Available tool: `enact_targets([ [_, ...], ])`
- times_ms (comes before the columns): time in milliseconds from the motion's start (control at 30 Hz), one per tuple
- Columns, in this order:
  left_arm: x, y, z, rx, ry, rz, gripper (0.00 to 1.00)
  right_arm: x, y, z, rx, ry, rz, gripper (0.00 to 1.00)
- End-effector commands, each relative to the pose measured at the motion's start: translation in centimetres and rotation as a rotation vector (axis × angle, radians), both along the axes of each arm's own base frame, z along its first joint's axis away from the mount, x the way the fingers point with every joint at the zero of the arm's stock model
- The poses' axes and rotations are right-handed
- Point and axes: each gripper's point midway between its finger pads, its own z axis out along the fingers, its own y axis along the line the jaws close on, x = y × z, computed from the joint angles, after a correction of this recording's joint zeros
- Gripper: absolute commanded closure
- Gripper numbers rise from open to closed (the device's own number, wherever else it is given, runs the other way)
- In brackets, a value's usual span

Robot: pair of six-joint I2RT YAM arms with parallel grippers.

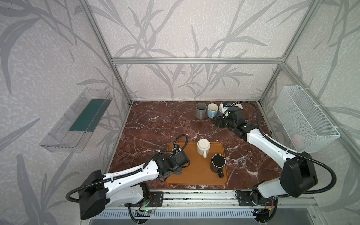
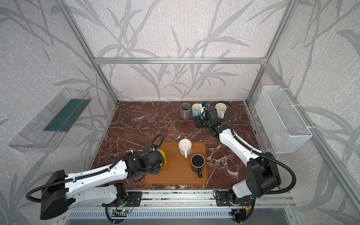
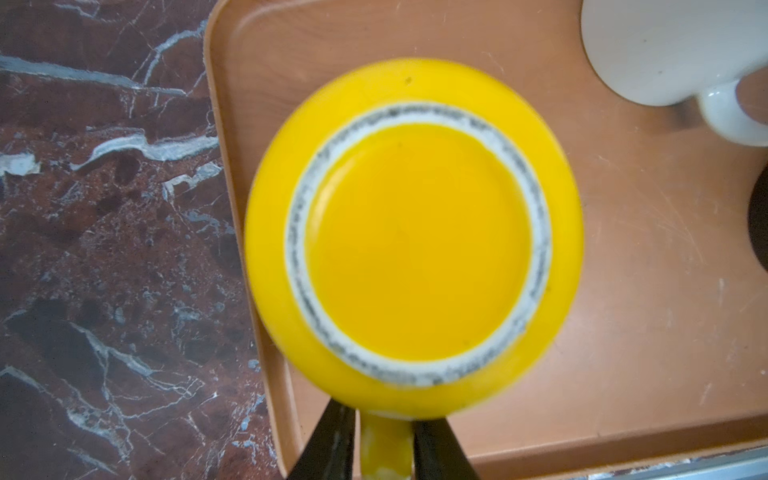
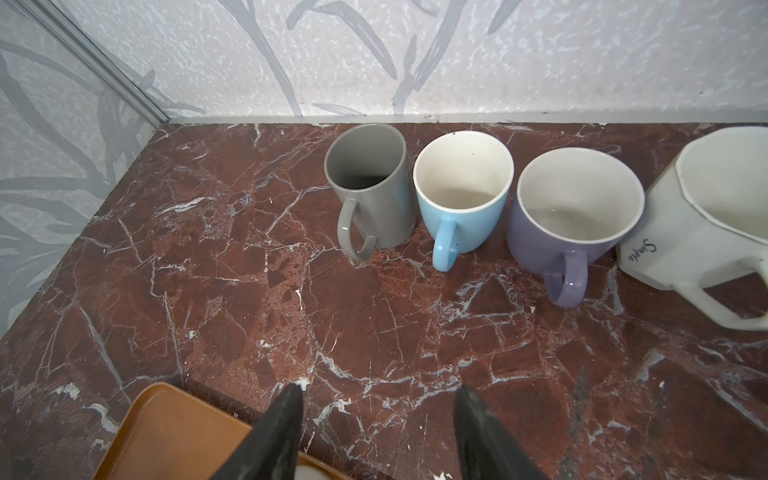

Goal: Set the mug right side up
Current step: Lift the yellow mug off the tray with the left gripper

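Observation:
A yellow mug [image 3: 415, 241] stands upside down, base up, at the left end of the brown tray [image 3: 623, 291]; in a top view only a sliver of the mug [image 2: 163, 155] shows past the left wrist. My left gripper [image 3: 384, 415] straddles its handle [image 3: 386, 449]. One finger touches the handle, and a thin pale gap shows at the other finger [image 3: 332, 440], so the gripper is slightly open. My right gripper [image 4: 380, 388] hangs open and empty over the marble near the back row of mugs.
A white mug [image 1: 203, 147] and a black mug [image 1: 218, 162] share the tray. Upright grey [image 4: 370, 187], blue [image 4: 461, 195], purple [image 4: 577, 216] and white [image 4: 715, 216] mugs line the back wall. A wire basket [image 1: 305, 118] hangs right, a clear bin [image 1: 78, 120] left.

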Motion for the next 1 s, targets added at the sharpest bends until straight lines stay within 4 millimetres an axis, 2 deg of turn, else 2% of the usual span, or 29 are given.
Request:
enact_targets([
  [0, 0.7, 0.2, 0.6, 0.020, -0.022, 0.017, 0.73, -0.1, -0.2, 1.1, 0.013, -0.025, -0.001, 0.41],
  [333, 0.9, 0.1, 0.0, 0.031, -0.009, 0.019, 0.76, -0.2, -0.3, 1.1, 0.004, -0.028, -0.003, 0.41],
  [567, 1.2, 0.0, 0.1, 0.028, -0.021, 0.017, 0.82, -0.2, -0.2, 0.9, 0.009, -0.023, 0.004, 0.41],
  [733, 2.7, -0.2, 1.4, -0.002, -0.076, 0.032, 0.88, -0.2, 0.8, 0.8, 0.050, -0.017, 0.044, 0.41],
  [833, 3.7, -0.2, 2.2, -0.040, -0.103, 0.044, 1.00, -0.3, 1.7, 0.6, 0.078, -0.004, 0.080, 0.41],
  [967, 5.1, 0.2, 3.6, -0.076, -0.144, 0.060, 1.00, -0.2, 2.4, 0.5, 0.106, 0.005, 0.108, 0.41],
])
